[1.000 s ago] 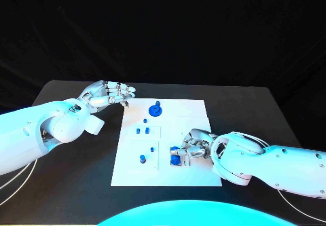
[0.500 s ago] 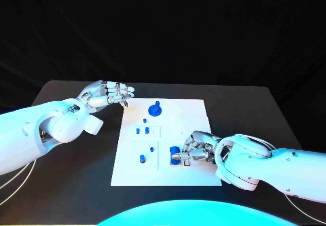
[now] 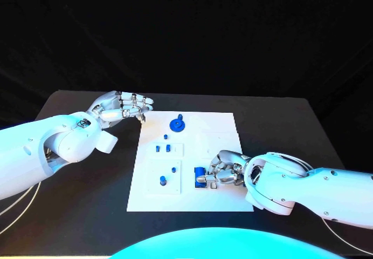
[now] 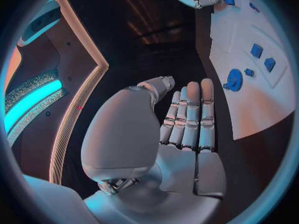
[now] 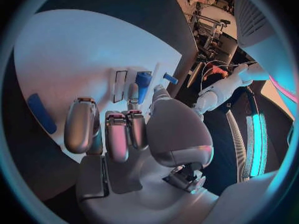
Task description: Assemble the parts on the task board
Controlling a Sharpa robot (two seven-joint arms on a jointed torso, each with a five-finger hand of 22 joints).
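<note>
Black tabletop (image 3: 93,205) carries the white task board (image 3: 221,202) at its middle. Left of the board, my left hand (image 3: 124,108) hovers off its far corner, fingers (image 4: 190,112) laid straight side by side, grasping nothing. On the board stand small blue parts: a round one (image 3: 177,126) near the far edge, pegs (image 3: 163,148) below it. At the board's near right, my right hand (image 3: 223,170) curls its fingers (image 5: 118,132) over a blue block (image 3: 201,178); whether it grips it, I cannot tell.

White task board (image 3: 221,129) flat mid-table, small blue parts (image 3: 178,125) scattered on it
</note>
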